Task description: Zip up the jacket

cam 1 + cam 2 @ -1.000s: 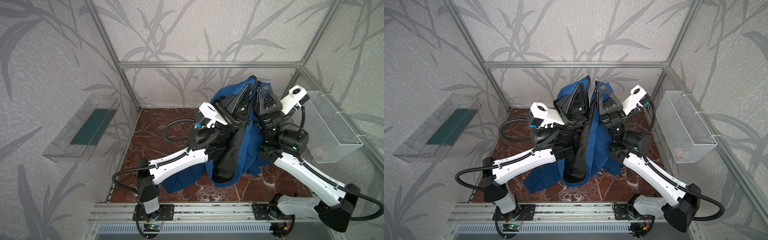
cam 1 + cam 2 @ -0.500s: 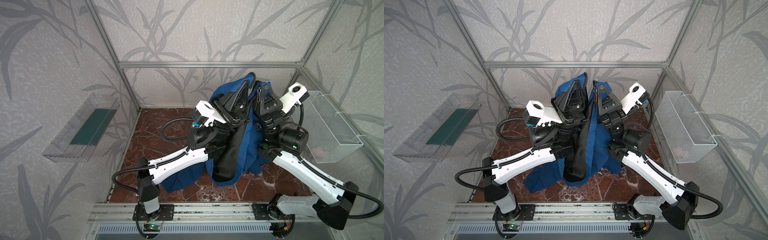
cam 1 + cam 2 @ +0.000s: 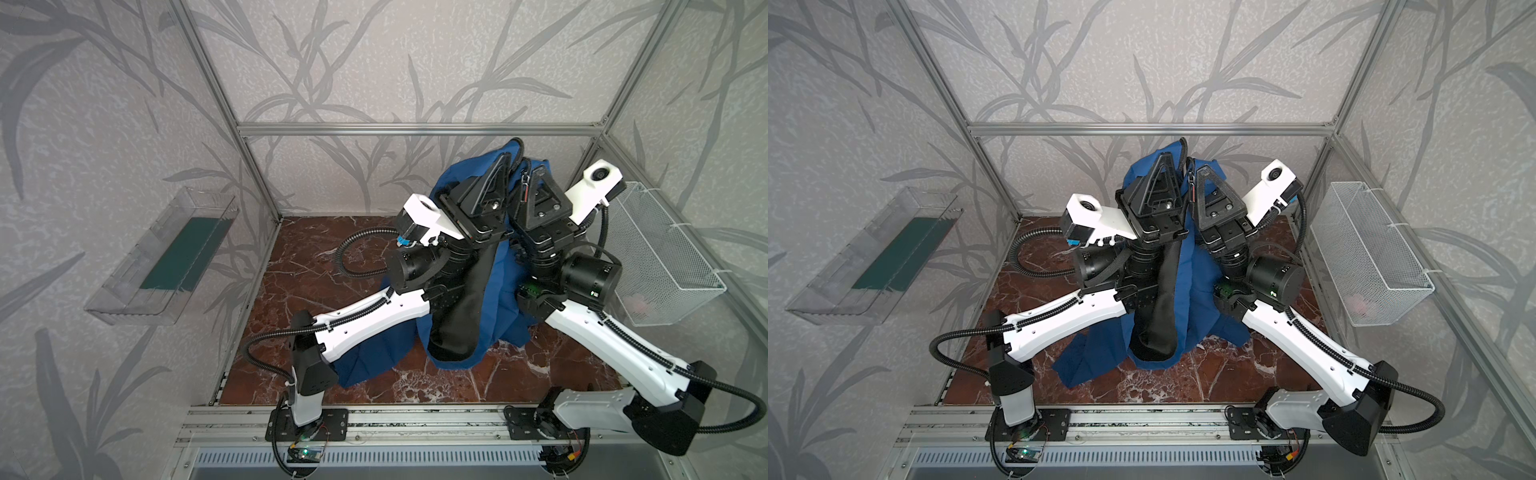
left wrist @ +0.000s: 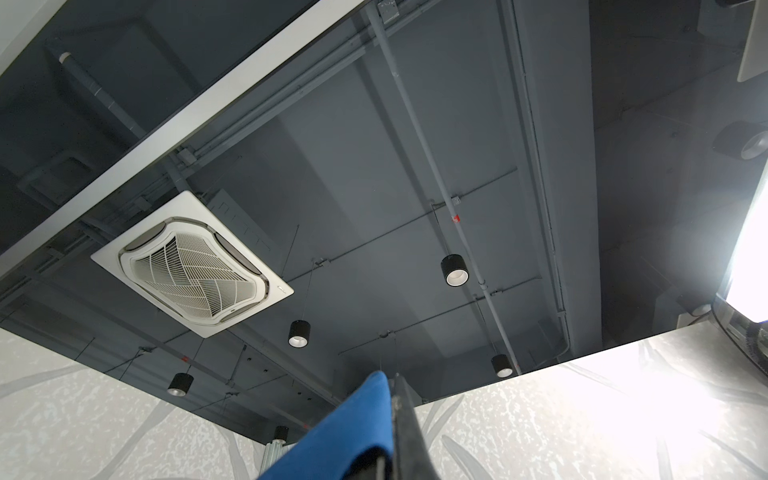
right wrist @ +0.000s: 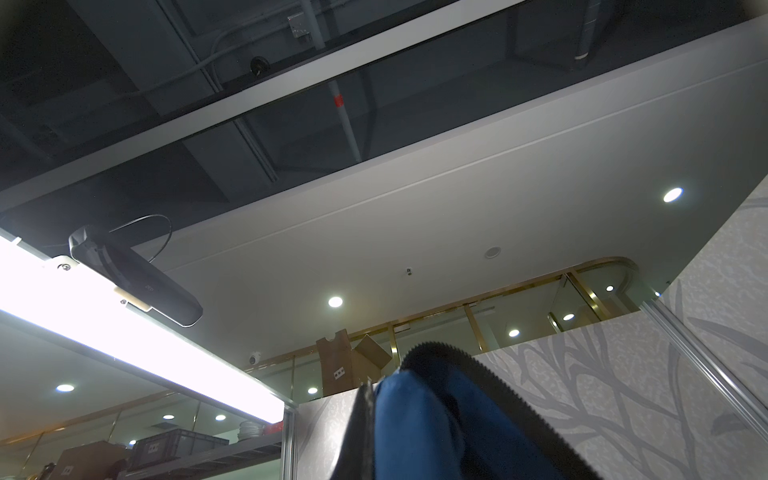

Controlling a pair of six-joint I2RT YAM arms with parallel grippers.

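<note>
Now we hold the jacket (image 3: 500, 286) above the table (image 3: 332, 257), left gripper (image 3: 508, 156) and right gripper (image 3: 539, 169) each pinching a front edge, probably so its zipper (image 5: 507, 401) hangs straight.

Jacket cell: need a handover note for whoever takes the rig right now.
Left gripper: jaws shut on one front edge of the jacket, held high.
Right gripper: jaws shut on the other front edge, beside what looks like the zipper pull.
Jacket hangs from both, with its sleeves on the marble tabletop.
Done: both edges gripped, raised, close together.
Left: front open, black lining showing; engage the zipper and run it closed.
</note>
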